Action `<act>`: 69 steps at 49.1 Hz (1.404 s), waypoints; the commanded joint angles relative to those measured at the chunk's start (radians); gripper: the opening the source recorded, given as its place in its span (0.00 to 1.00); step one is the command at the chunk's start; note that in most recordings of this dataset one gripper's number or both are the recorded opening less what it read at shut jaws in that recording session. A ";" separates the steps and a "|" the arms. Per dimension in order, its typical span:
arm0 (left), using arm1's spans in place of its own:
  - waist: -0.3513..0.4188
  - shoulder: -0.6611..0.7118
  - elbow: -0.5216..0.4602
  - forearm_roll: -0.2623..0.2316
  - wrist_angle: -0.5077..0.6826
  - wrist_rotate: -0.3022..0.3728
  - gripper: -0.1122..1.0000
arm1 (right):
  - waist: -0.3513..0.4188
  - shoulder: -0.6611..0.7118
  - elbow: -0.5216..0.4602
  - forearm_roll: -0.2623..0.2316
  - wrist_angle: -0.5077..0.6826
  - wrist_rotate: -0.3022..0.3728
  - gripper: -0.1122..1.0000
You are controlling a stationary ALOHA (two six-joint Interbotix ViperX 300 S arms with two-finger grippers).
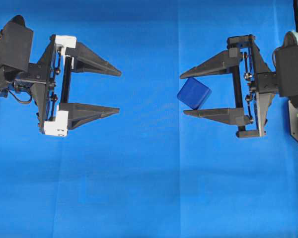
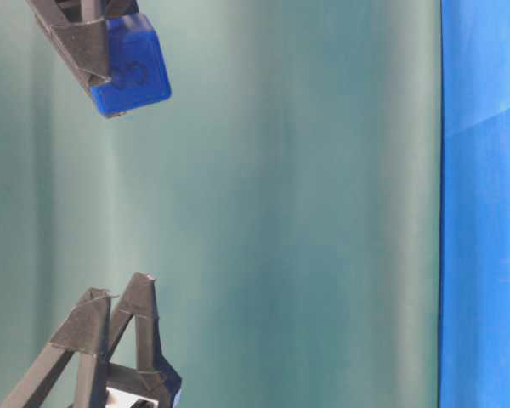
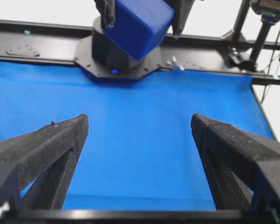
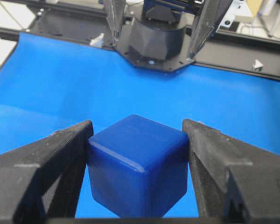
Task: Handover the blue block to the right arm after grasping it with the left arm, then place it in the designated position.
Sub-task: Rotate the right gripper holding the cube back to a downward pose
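At the upper left of the frame we see the blue block (image 2: 132, 66) clamped at the black fingertips (image 2: 83, 47) of one gripper, a dark mark on its facing side. At the lower left, two pointed black fingers (image 2: 140, 319) rise, nothing between them. A bright blue cloth (image 2: 484, 204) fills the right edge.

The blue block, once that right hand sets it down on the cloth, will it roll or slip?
The blue block is a cube with flat faces, so it probably sits rather than rolls. Its glossy rounded edges look slick, and it hangs tilted in the right hand, so it could twist. It seems rigid: no denting shows.
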 commanded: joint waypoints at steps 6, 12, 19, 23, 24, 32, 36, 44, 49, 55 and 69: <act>-0.008 -0.008 -0.021 0.000 -0.009 0.002 0.94 | 0.002 -0.011 -0.018 0.002 -0.005 0.002 0.52; -0.009 -0.008 -0.021 0.000 -0.009 0.002 0.94 | 0.002 -0.011 -0.018 0.002 -0.005 0.002 0.52; -0.009 -0.008 -0.021 0.000 -0.009 0.002 0.94 | 0.002 -0.011 -0.018 0.002 -0.003 0.005 0.52; -0.009 -0.008 -0.021 0.000 -0.009 0.002 0.94 | 0.002 -0.011 -0.018 0.003 0.009 0.006 0.52; -0.009 -0.008 -0.021 0.000 -0.009 0.002 0.94 | 0.002 -0.011 -0.018 0.003 0.012 0.006 0.52; -0.009 -0.008 -0.023 0.000 -0.009 0.002 0.94 | 0.009 -0.011 -0.018 0.008 0.072 0.012 0.52; -0.009 -0.008 -0.023 0.000 -0.009 0.002 0.94 | 0.012 -0.011 -0.018 0.008 0.121 0.032 0.52; -0.014 -0.008 -0.023 0.000 -0.009 -0.002 0.94 | 0.012 -0.011 -0.018 0.008 0.224 0.080 0.52; -0.018 -0.006 -0.025 0.000 -0.009 -0.002 0.94 | 0.012 -0.011 -0.018 0.009 0.273 0.097 0.52; -0.018 -0.006 -0.026 0.000 -0.009 -0.002 0.94 | 0.014 -0.011 -0.018 0.008 0.307 0.104 0.52; -0.018 -0.006 -0.026 0.000 -0.009 0.000 0.94 | 0.014 -0.011 -0.018 0.008 0.314 0.104 0.52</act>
